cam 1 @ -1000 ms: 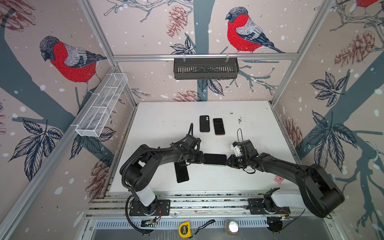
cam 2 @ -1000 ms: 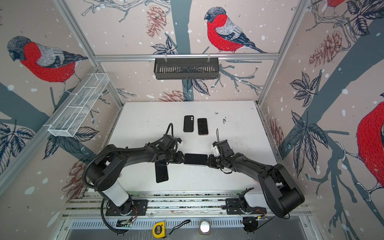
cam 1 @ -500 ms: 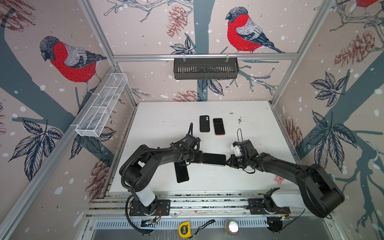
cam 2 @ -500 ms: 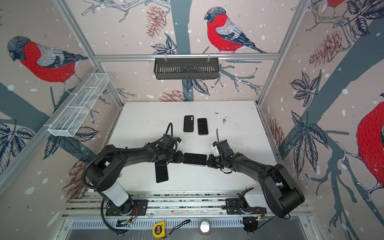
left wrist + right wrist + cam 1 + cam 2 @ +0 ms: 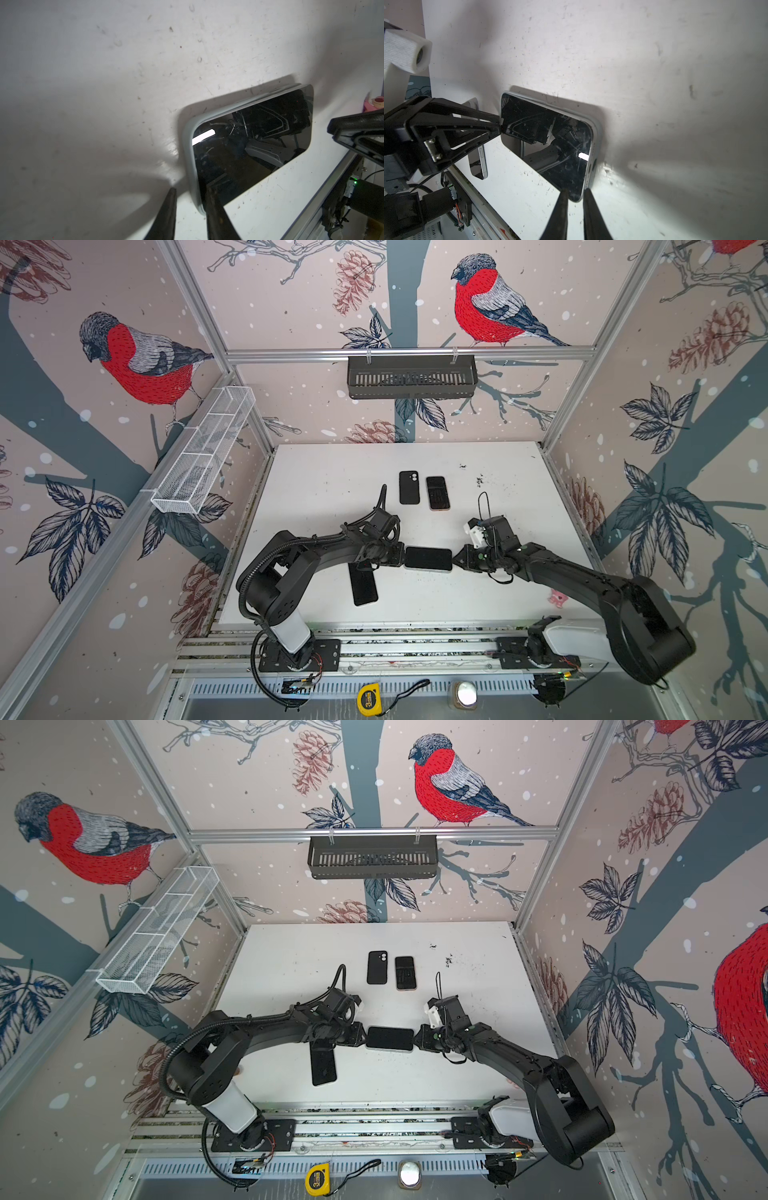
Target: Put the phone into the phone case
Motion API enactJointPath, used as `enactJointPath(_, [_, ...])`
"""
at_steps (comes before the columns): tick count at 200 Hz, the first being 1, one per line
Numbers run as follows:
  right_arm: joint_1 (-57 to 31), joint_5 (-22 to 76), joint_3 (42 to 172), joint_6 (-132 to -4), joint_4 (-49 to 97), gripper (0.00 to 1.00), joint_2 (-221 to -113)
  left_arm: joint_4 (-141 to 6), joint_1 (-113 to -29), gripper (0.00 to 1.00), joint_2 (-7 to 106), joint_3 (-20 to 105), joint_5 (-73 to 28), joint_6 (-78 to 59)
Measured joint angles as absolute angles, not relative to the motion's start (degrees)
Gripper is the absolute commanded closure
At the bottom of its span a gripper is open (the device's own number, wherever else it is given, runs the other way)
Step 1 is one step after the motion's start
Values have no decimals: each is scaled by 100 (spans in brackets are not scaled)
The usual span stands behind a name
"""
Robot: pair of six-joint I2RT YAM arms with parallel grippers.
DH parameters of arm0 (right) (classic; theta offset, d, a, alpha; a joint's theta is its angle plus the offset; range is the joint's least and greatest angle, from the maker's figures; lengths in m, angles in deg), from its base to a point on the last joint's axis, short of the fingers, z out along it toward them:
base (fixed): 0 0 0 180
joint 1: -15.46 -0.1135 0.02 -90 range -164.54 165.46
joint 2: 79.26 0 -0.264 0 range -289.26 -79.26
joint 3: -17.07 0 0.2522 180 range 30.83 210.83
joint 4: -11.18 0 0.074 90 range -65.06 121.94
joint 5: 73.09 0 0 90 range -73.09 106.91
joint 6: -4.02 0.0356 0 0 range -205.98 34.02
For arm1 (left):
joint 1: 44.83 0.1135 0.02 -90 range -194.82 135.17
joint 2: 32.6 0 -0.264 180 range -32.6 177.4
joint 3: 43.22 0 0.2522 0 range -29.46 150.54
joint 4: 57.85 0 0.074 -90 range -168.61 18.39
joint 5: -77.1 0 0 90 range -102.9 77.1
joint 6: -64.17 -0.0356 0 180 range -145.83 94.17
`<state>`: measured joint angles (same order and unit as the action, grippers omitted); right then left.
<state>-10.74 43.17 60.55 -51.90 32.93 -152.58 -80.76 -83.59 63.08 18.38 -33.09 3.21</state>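
Note:
A phone (image 5: pixel 428 559) lies screen up, crosswise at mid-table in both top views, on a pale grey phone case (image 5: pixel 188 149). The case rim (image 5: pixel 598 133) shows along the phone's far side and ends. My left gripper (image 5: pixel 190 190) is at the left end. One finger lies over the screen corner and the other on the table beside the rim, with a strip of table between. My right gripper (image 5: pixel 576 192) is at the right end (image 5: pixel 455 562), and the phone's corner fills the narrow gap between its tips.
A second phone (image 5: pixel 363 585) lies screen up under my left forearm. A black case (image 5: pixel 409 487) and another phone (image 5: pixel 437 492) lie side by side further back. A small pink thing (image 5: pixel 556 598) sits near the front right. Wire basket (image 5: pixel 203 456) hangs on the left wall.
The phone has shifted very slightly to the left. Both arms stay at its ends.

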Motion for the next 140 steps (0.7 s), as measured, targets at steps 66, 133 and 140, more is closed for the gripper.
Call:
enactJointPath(66, [-1194,4345,5958,-5209,3328,83,-15361,-8174,-8407,73,6332,1862,-3230,270])
enactJointPath(133, [-1225,4352,5908,-5207,3238,84,-15472,-8146,-8490,80,6452,1973,-3217,273])
enactJointPath(140, [-1225,4352,5908,-5207,3229,84,-15479,-8159,-8494,82,6463,1984,-3201,268])
